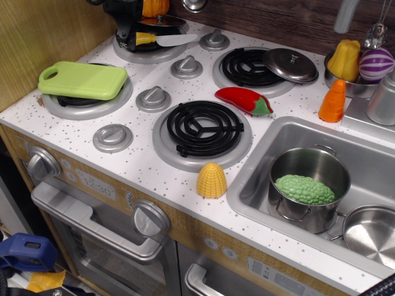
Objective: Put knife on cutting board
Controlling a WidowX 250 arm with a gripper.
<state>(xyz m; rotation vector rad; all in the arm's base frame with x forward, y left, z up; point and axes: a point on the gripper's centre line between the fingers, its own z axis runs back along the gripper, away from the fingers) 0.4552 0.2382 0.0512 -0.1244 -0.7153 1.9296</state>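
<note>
The single view looks down on a white speckled toy-kitchen counter. At the far left burner the black pincer reaches down over the yellow handle of the small toy knife with its pointed silver-grey plastic blade; the knife lies across that burner, blade pointing right, and the pincer looks clenched on the handle, though the fingers are dark and partly cropped. The light lime-green plastic rectangular cutting board rests on the near left burner, handle hole to the left, well apart from the knife. To do this step well, I judge the grip should stay firm on the handle, the knife be raised clear of the grey knobs, carried toward the board's middle and set down flat. Counted: four burners, four counter knobs, one knife, one board, one red plastic chilli pepper, one yellow plastic corn piece, one orange carrot, one steel pot holding a green vegetable in the sink.
</note>
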